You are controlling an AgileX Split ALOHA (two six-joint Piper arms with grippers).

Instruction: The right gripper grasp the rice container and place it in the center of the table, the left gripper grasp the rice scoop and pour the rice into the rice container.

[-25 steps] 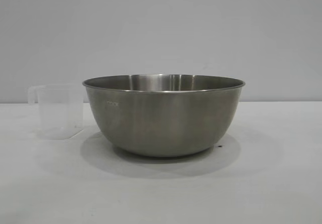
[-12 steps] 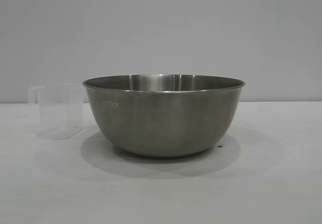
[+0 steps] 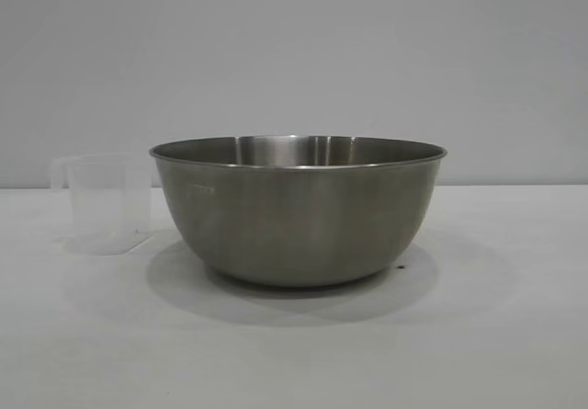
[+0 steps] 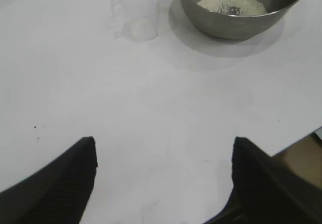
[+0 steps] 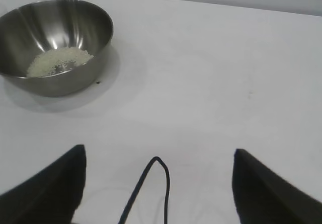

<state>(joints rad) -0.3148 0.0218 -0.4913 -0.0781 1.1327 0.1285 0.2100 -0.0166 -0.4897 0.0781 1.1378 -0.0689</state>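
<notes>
The steel rice container (image 3: 299, 211) stands in the middle of the white table (image 3: 496, 335). A small heap of rice (image 4: 232, 3) (image 5: 59, 61) lies inside the rice container (image 4: 241, 7) (image 5: 55, 45). The frosted rice scoop (image 3: 106, 202) (image 4: 136, 13) stands upright on the table just left of the bowl and looks empty. My left gripper (image 4: 163, 143) is open over bare table, well back from the scoop and the bowl. Open too, my right gripper (image 5: 158, 156) hangs over bare table away from the bowl. Neither arm shows in the exterior view.
A thin black cable loop (image 5: 153, 183) lies between the right gripper's fingers. The table's edge (image 4: 302, 136) runs close to the left gripper. A plain grey wall (image 3: 294, 51) stands behind the table.
</notes>
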